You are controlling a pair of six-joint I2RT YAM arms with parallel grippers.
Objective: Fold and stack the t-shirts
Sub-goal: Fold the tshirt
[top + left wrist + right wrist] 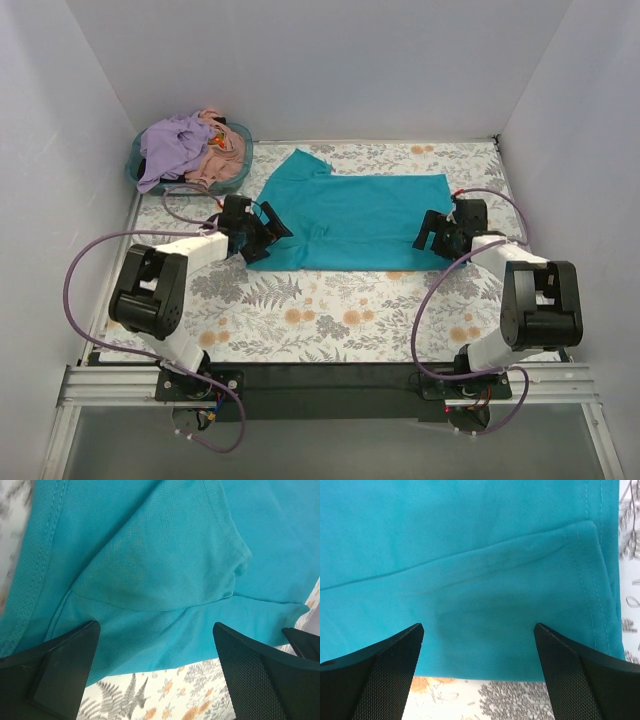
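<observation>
two wide-spread grippers, nothing held: i see my left gripper (266, 238) over the near left corner of the teal-blue t-shirt (365, 220), my right gripper (429, 238) over its near right corner.

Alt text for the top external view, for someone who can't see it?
A teal-blue t-shirt lies spread on the floral table cloth, the open left hand over its near left corner and the open right hand over its near right corner. At the far left, a teal basket holds a crumpled lavender shirt and a peach-pink shirt.
</observation>
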